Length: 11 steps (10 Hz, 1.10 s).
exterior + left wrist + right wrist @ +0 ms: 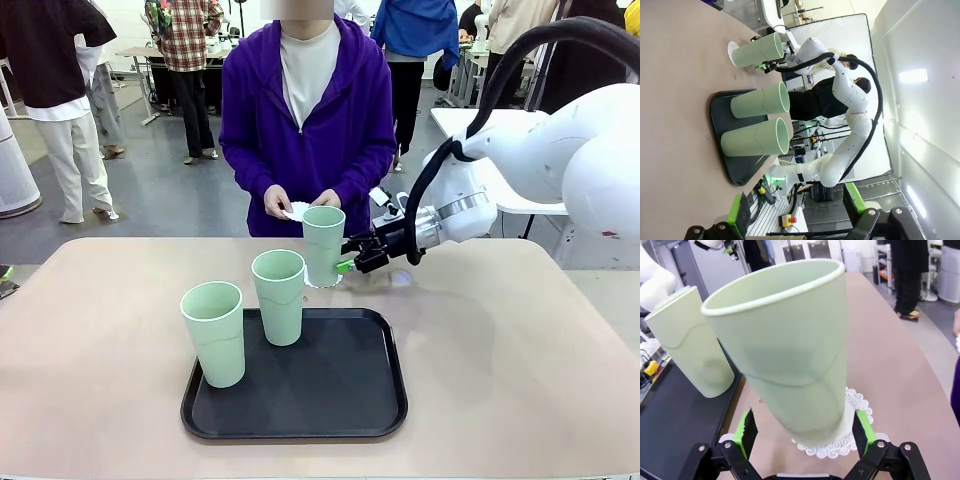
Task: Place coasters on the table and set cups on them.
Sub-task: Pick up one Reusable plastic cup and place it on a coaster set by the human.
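One mint-green cup (323, 245) stands on a white lacy coaster (322, 284) on the beige table (500, 340), just beyond the tray. My right gripper (346, 265) is at its lower right side. In the right wrist view the cup (790, 350) rises between the green pads (746, 432), with a gap on each side, so the right gripper (805, 435) is open; the coaster (852, 440) shows under the base. Two more cups (214, 333) (279, 297) stand on the tray. The person's hands hold more coasters (297, 210). My left gripper (795, 220) is open, far back from the cups (757, 50).
A black rectangular tray (330, 390) lies at the middle front of the table. The person in a purple jacket (250, 120) stands at the far edge, right behind the placed cup. Bare tabletop lies left and right of the tray.
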### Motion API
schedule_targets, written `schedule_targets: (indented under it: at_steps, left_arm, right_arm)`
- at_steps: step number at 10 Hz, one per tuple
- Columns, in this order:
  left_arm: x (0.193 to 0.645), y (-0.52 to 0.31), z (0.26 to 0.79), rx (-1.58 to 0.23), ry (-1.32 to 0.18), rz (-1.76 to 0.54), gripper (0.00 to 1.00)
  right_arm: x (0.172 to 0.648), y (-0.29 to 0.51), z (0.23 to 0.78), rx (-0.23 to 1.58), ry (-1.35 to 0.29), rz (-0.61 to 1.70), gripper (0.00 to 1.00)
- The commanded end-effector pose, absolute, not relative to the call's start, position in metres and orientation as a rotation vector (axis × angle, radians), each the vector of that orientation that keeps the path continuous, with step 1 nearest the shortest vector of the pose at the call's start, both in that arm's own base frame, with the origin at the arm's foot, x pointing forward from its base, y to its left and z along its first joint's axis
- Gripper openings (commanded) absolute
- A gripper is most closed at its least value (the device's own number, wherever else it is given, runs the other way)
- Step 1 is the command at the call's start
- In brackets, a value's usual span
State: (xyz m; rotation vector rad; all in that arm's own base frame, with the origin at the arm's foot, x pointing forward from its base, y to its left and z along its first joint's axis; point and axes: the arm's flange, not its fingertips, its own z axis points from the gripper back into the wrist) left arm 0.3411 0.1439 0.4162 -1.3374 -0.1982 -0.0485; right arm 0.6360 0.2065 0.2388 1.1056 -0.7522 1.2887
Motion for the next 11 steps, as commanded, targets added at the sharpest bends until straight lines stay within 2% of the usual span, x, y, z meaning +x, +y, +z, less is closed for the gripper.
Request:
schedule_targets:
  at_steps: [1, 3, 6, 11]
  left_arm:
    - [0.340, 0.145, 0.418, -1.349, -0.210, -0.058, 1.00]
    - [0.340, 0.145, 0.418, -1.349, -0.210, -0.058, 1.00]
    - [0.340, 0.145, 0.418, -1.349, -0.210, -0.058, 1.00]
    - [0.340, 0.145, 0.418, -1.349, -0.210, -0.058, 1.00]
  right_arm:
    - [0.611, 0.197, 0.260, 1.031, -0.678, 1.263, 1.00]
    - [0.587, 0.193, 0.293, 0.926, -0.617, 1.227, 1.00]
    - [0.555, 0.196, 0.353, 0.698, -0.369, 0.984, 1.00]
    - [0.517, 0.239, 0.430, 0.372, -0.152, 0.794, 1.00]
